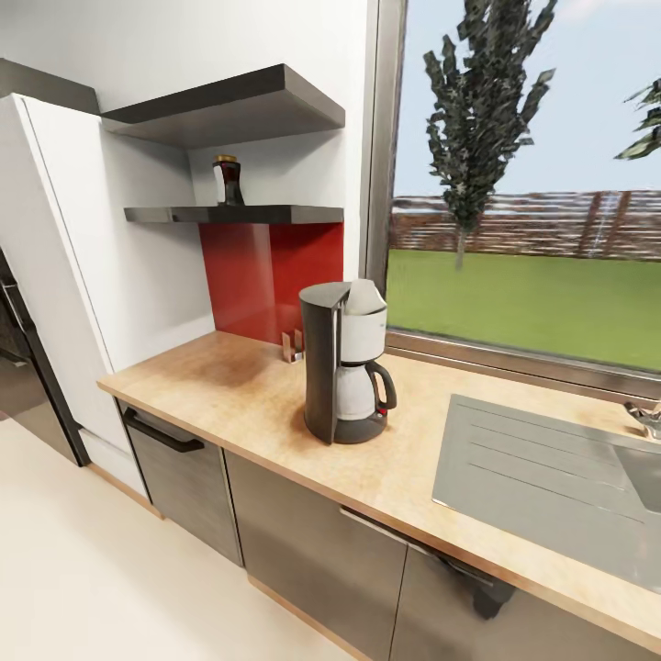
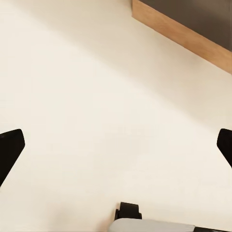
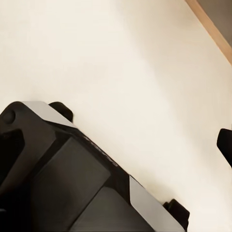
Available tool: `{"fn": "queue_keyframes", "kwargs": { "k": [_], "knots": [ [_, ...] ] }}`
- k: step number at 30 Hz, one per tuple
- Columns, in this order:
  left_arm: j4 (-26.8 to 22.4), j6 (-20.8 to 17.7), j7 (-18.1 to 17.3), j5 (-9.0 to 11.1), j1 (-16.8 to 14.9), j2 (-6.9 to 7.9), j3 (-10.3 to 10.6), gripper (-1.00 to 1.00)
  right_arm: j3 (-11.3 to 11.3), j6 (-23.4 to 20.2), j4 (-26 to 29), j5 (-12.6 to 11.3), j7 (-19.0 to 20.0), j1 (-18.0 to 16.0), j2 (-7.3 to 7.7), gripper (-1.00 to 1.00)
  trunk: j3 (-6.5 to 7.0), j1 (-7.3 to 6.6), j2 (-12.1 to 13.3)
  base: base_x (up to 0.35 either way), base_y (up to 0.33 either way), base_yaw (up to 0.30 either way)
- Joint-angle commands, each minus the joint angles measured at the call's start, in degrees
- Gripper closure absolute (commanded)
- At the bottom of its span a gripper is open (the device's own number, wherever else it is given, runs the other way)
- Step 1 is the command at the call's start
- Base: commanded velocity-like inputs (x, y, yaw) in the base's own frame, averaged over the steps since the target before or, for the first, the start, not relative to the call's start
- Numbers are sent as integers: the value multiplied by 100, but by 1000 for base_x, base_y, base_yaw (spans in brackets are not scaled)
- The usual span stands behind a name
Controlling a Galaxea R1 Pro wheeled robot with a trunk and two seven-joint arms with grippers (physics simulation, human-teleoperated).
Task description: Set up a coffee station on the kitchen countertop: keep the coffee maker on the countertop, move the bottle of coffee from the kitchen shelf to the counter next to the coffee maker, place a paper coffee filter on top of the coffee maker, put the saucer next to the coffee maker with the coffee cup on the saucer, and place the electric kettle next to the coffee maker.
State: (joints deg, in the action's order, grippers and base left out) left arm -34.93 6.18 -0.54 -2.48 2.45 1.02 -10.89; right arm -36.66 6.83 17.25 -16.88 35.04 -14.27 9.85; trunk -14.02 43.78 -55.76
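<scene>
While you face the counter, here is what shows:

Writing: the bottle [image 1: 228, 180] has a label, but it is too small to read; no brand shows on the coffee maker [image 1: 344, 361].
Bottle: it is dark with a yellowish cap and stands alone on the thin dark shelf [image 1: 235, 214], above the red panel [image 1: 272, 277]. A thicker dark board [image 1: 229, 106] hangs higher up.
Coffee maker: it stands upright on the light wood countertop [image 1: 229, 395], well below and to the right of the bottle. Its pale jug [image 1: 356, 395] with a black handle sits in the base; what the jug holds cannot be told.
Small brown piece [image 1: 292, 346]: it sits on the counter against the red panel, just behind the coffee maker.
Sink [image 1: 551, 477]: the grey basin is set into the countertop, right of the coffee maker.
Left claw [image 2: 116, 150]: in your left wrist view its dark fingertips [image 2: 9, 150] sit at opposite edges, spread wide, with nothing between them over the cream floor [image 2: 96, 96].
Right claw: in your right wrist view two dark fingertips show at opposite edges, so you can tell it is spread wide. The robot's dark and grey base [image 3: 63, 179] lies below it on the floor.
</scene>
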Motion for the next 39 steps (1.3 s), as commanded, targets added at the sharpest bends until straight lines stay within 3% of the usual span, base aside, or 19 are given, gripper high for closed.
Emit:
{"fn": "queue_keyframes", "kwargs": {
  "k": [1,11,17,30,39],
  "knots": [
    [-6,10,-4,-28,1,-3,-14,-100,-43,31,-12,-35,8,-6,3,-100,-6,1,-5,0,0,0],
    [-5,13,1,-33,1,3,-19,-100,-50,57,-45,-33,3,-6,-1,-100,-6,1,-5,0,0,0],
    [3,7,1,-33,1,2,-14,-100,-52,62,-46,-33,-14,-6,-6,-100,-6,1,-5,10,42,-224],
    [10,6,-3,-42,1,3,-12,-100,-52,75,-55,-26,-31,-6,-9,-100,-6,1,-5,97,268,-63],
    [12,6,-1,-42,1,3,-18,-100,-52,73,-71,-34,-35,-6,-9,-100,-6,1,-5,105,318,-232]
  ]
}}
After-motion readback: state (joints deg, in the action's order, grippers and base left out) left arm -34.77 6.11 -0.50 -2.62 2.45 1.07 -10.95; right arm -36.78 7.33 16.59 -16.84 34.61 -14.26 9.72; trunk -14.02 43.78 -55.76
